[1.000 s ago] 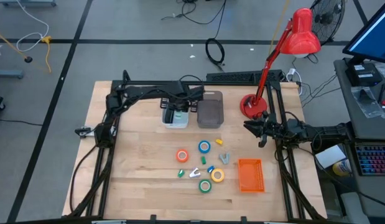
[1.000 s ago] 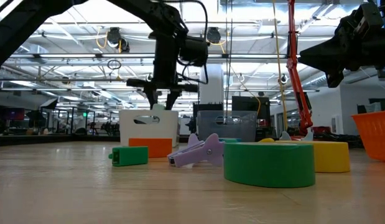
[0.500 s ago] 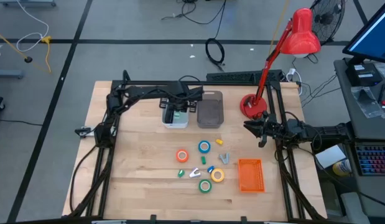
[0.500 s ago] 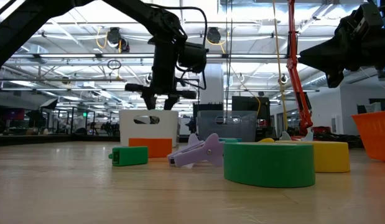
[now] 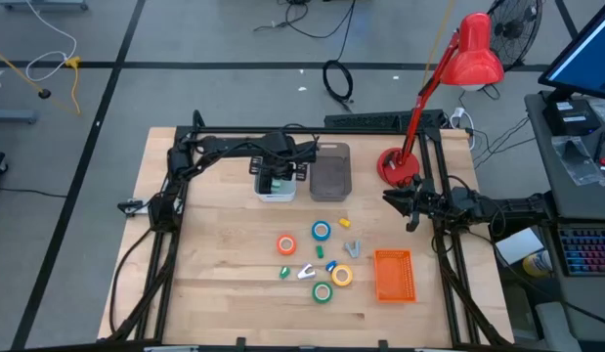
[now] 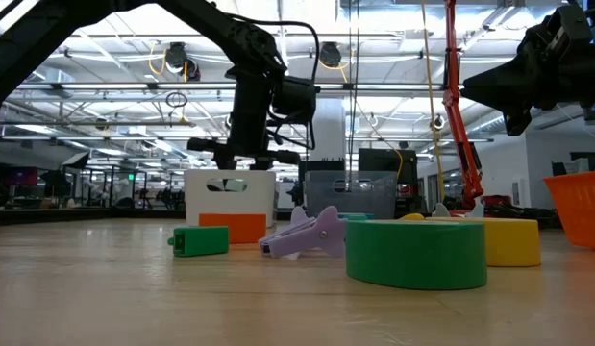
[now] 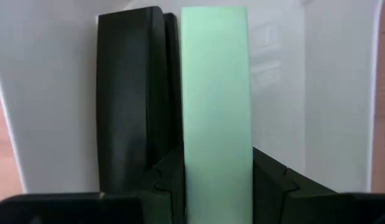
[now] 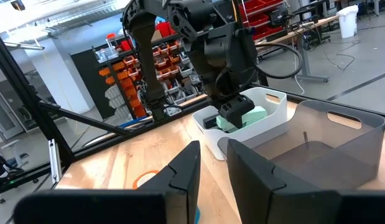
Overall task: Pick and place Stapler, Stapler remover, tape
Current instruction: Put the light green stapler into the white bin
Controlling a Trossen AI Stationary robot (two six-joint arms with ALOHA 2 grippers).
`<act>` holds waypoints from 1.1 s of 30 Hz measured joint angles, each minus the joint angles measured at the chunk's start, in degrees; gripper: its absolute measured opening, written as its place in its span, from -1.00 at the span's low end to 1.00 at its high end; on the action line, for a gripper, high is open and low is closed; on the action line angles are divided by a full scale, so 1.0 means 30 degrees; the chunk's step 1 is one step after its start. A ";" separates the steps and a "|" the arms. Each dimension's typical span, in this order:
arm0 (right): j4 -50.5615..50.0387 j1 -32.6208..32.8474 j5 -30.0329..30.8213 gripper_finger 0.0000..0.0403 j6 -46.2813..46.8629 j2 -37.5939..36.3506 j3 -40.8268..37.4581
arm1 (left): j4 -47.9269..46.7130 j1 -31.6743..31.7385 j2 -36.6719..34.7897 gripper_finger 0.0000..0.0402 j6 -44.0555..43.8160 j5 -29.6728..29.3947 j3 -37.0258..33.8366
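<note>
The left arm reaches across the far side of the table, its left gripper [image 5: 276, 179] poised over the white bin [image 5: 260, 192] — its fingers [image 7: 270, 183] are clamped on a pale green stapler [image 7: 215, 106], which hangs down into the bin beside a black stapler [image 7: 127, 93] already lying inside. From the right wrist view the green stapler sits inside the bin, pinched at its upper end. Just right of the white bin stands a grey translucent bin [image 5: 330, 173], the two touching or nearly so.

Nearer, in the middle of the table, the small things lie scattered: an orange tape roll [image 5: 286, 244], a blue tape roll [image 5: 321, 231] just right and a little farther off, a small green block [image 5: 283, 272], a pale purple stapler remover [image 5: 307, 272], a green tape roll [image 5: 324, 291] nearest of all, and a yellow tape roll [image 5: 342, 276] to its right. An orange basket [image 5: 394, 275] stands right of the yellow roll, apart from it.

At the right edge, the right gripper [image 5: 410, 207] hovers above the table near the red lamp's base [image 5: 398, 166] — fingers [image 8: 180, 171] narrowly parted, holding nothing.
</note>
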 joint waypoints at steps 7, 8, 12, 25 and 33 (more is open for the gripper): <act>0.0006 -0.0005 -0.0001 -0.64 0.0000 -0.0001 -0.0005 | 0.0022 0.0022 0.0000 -0.40 0.0020 -0.0137 0.0000; 0.0006 0.0001 -0.0001 -0.64 0.0000 -0.0003 -0.0006 | 0.0022 0.0022 0.0000 -0.40 0.0015 -0.0137 0.0000; 0.0011 -0.0003 0.0001 -0.64 0.0000 -0.0002 -0.0003 | 0.0015 0.0022 0.0000 -0.32 0.0022 -0.0137 0.0000; 0.0006 0.0001 0.0000 -0.64 0.0007 0.0000 0.0001 | 0.0022 0.0022 0.0000 -0.28 0.0029 -0.0282 0.0000; 0.0009 -0.0004 -0.0001 -0.64 0.0007 0.0000 -0.0006 | -0.0146 0.0044 -0.0091 -0.21 0.0036 -0.0008 0.0004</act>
